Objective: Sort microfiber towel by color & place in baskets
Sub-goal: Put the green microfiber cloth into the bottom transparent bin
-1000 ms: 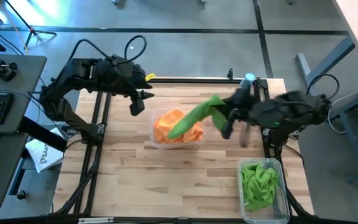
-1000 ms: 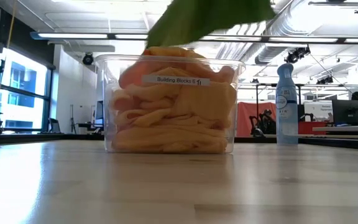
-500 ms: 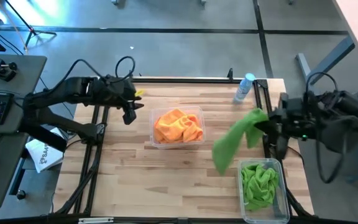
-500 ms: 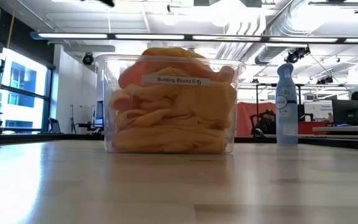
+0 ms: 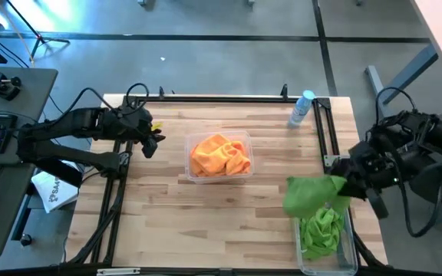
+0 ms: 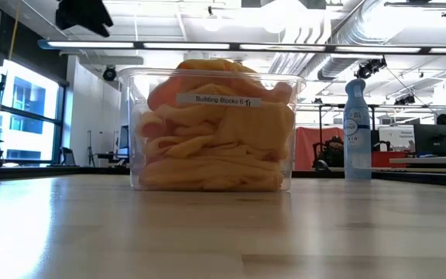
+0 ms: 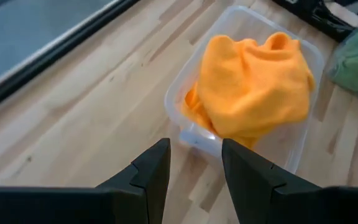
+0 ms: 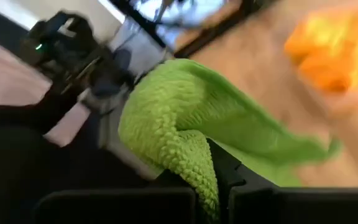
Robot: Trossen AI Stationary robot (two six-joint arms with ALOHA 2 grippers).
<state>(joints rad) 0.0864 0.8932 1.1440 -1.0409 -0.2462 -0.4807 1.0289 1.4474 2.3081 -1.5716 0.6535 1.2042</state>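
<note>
A green microfiber towel (image 5: 311, 195) hangs from my right gripper (image 5: 349, 186), which is shut on it over the far end of the right basket (image 5: 348, 257). That clear basket holds more green towel (image 5: 319, 230). The centre basket (image 5: 244, 175) is filled with orange towels (image 5: 219, 156), piled above its rim in the low view (image 6: 211, 132). My left gripper (image 5: 150, 143) hangs open near the table's left edge, left of the orange basket and touching nothing; its wrist view looks at the orange towels (image 7: 253, 84). My right gripper pinches a bunched fold of the green towel (image 8: 194, 165) between its two fingers; how many layers I cannot tell. The fingers come from the table's right, slanting down. The towel hangs slack toward the table's left; whether its lower end touches the green pile, I cannot tell.
A clear spray bottle with a blue cap (image 5: 301, 108) stands at the table's far right, also seen in the low view (image 6: 355, 128). A dark metal frame (image 5: 322, 130) runs along the table's sides. Bare wood lies between the two baskets and at the near left.
My right gripper has swung from beside the orange basket toward the table's right and near edge, turning as it went. It carried the green towel clear of the orange pile to over the green basket. My left gripper has drawn back toward the left edge and sunk, staying open.
</note>
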